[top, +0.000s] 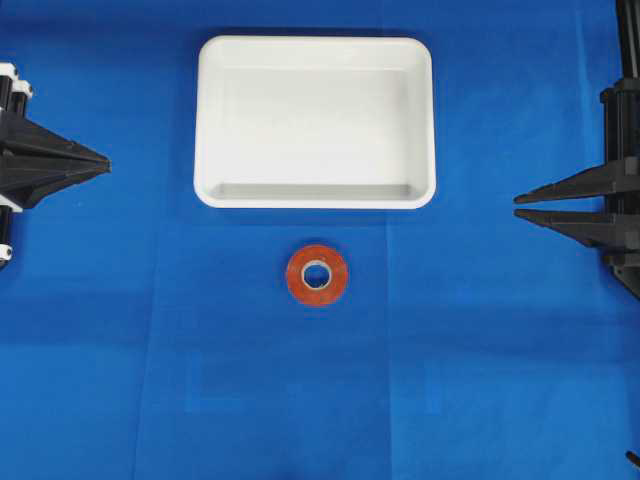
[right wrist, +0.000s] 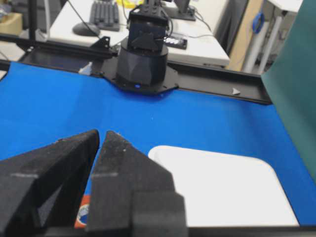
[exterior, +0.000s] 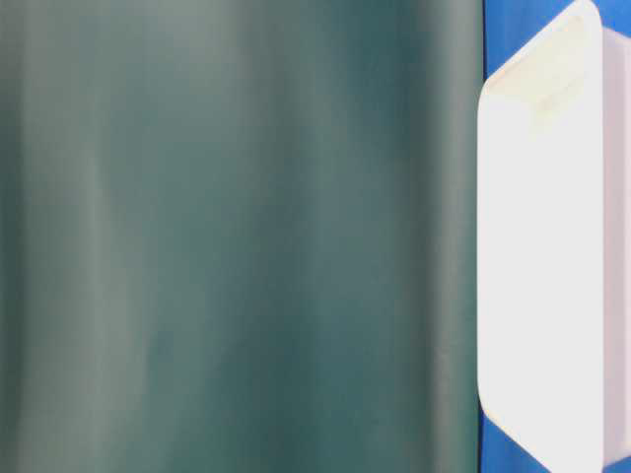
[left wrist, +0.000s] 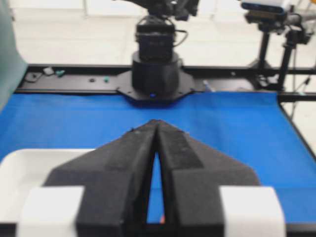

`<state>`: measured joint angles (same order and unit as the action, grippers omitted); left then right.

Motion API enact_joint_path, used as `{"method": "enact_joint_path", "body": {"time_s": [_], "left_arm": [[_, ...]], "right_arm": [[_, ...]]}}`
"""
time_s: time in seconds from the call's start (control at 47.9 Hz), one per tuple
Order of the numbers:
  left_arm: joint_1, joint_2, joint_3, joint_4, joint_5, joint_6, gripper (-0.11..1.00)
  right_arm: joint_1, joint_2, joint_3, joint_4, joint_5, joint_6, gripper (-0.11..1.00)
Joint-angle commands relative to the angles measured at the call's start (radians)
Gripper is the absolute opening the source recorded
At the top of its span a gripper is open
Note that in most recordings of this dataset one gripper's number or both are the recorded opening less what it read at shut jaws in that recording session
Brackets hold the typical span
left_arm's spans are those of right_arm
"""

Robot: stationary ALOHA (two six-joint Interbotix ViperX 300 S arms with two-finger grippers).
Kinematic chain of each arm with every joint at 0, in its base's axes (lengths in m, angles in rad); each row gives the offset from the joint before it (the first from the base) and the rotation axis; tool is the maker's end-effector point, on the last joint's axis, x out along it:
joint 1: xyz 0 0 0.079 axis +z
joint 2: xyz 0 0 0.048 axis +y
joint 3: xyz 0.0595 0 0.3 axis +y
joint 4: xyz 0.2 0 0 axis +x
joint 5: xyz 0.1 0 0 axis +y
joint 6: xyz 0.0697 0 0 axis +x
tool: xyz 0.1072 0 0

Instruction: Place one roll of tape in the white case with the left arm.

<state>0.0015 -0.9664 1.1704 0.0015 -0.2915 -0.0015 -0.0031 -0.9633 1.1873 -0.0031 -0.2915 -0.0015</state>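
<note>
The roll of tape (top: 317, 274), an orange-red ring with a pale core, lies flat on the blue cloth just in front of the white case (top: 315, 200), which has nothing in it. My left gripper (top: 104, 160) is shut with its tips touching, empty, at the far left edge. In the left wrist view (left wrist: 156, 123) the case (left wrist: 29, 168) shows at lower left. My right gripper (top: 518, 205) is at the far right, its jaws a narrow gap apart and empty. In the right wrist view (right wrist: 101, 133) the tape (right wrist: 83, 212) peeks between the fingers, beside the case (right wrist: 222, 187).
A blue cloth (top: 480, 380) covers the table. The table-level view is mostly blocked by a green curtain (exterior: 237, 236), with the case (exterior: 542, 246) at its right. Each wrist view shows the opposite arm's base (left wrist: 155, 74) (right wrist: 143, 64) at the table's far edge.
</note>
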Motion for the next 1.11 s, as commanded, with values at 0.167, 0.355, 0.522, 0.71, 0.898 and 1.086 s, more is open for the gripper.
{"method": "enact_joint_path", "body": {"time_s": [0.167, 0.355, 0.522, 0.71, 0.898, 1.086], "left_arm": [[-0.044, 0.025, -0.012, 0.037, 0.012, -0.017, 0.00], [-0.074, 0.094, -0.021, 0.034, -0.055, -0.032, 0.00], [-0.084, 0.198, -0.040, 0.034, -0.115, -0.035, 0.00], [-0.115, 0.310, -0.087, 0.032, -0.130, -0.038, 0.17], [-0.138, 0.433, -0.150, 0.032, -0.127, -0.078, 0.74], [-0.149, 0.594, -0.253, 0.034, -0.071, -0.135, 0.86]], "right_arm": [[-0.009, 0.040, -0.041, -0.002, 0.028, -0.011, -0.10], [-0.009, 0.044, -0.040, -0.002, 0.029, -0.011, -0.11], [-0.008, 0.044, -0.041, -0.002, 0.029, -0.011, -0.11], [-0.011, 0.046, -0.040, -0.002, 0.032, -0.011, -0.11], [-0.017, 0.054, -0.038, -0.002, 0.032, -0.011, -0.11], [-0.025, 0.064, -0.035, -0.002, 0.032, -0.011, -0.11]]}}
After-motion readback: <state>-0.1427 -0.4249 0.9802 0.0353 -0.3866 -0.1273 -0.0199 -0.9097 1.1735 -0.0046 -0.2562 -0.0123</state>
